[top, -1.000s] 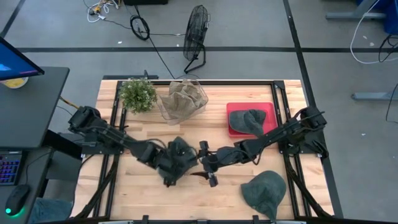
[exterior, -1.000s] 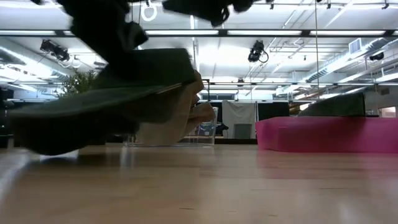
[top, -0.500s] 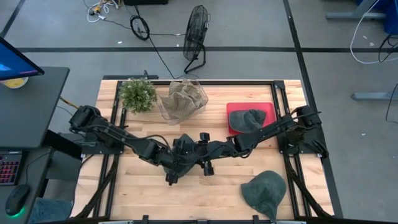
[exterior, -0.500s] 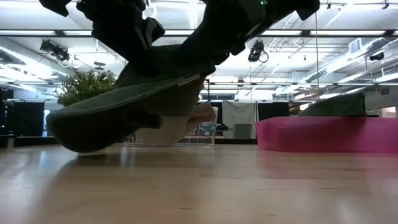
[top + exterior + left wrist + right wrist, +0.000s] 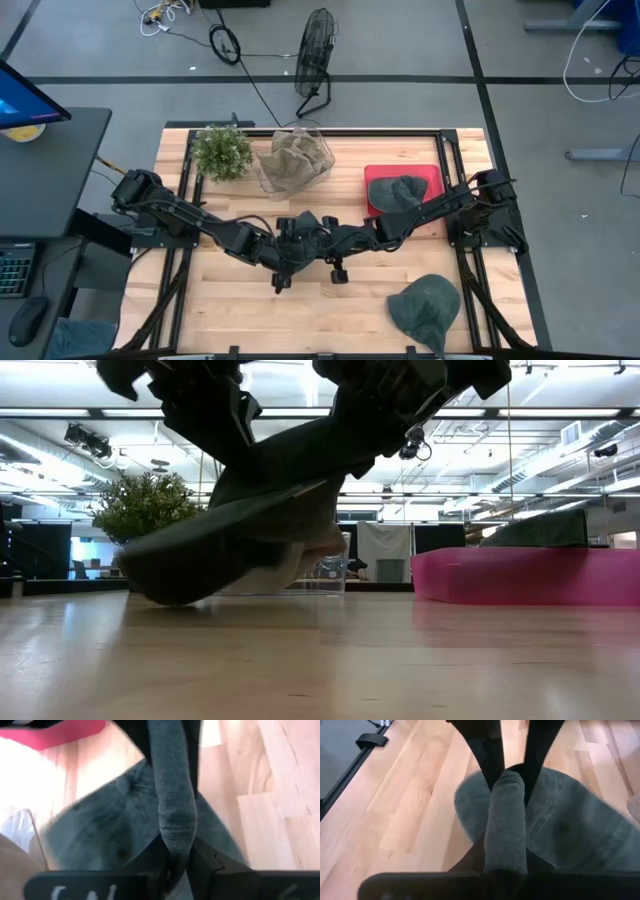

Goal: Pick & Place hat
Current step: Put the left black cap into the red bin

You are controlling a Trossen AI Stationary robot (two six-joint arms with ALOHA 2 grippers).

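Observation:
A dark grey-green hat (image 5: 300, 228) hangs over the middle of the table between my two grippers. My left gripper (image 5: 290, 246) reaches it from the table's left and my right gripper (image 5: 313, 240) from the right; both are shut on it. In the low view the hat (image 5: 240, 530) slants, its left end lowest. A second hat (image 5: 398, 192) lies on the pink tray (image 5: 432, 172), and a third (image 5: 425, 305) lies flat on the table at the near right. My left gripper pinches a raised fold of the hat's cloth (image 5: 175, 832) between its two fingers, which lie along the fold. It comes in from the table's left, slanting down. The hat hangs below, clear of the table. My right gripper pinches the other end of that same fold (image 5: 505, 815) between its two fingers, opposite the left gripper's fingers (image 5: 490, 755). It comes in from the table's right, slanting down. The hat's crown (image 5: 570, 830) sags beside the fold, off the table.
A clear container holding beige cloth (image 5: 295, 160) and a small potted plant (image 5: 222, 150) stand at the far left. The pink tray shows at the right in the low view (image 5: 530, 575). Bare wood lies along the near edge (image 5: 250, 320).
My right gripper has moved down to the hat, and taken hold of it. My left gripper has carried the hat a little toward the right and upward. The hat now slants more steeply.

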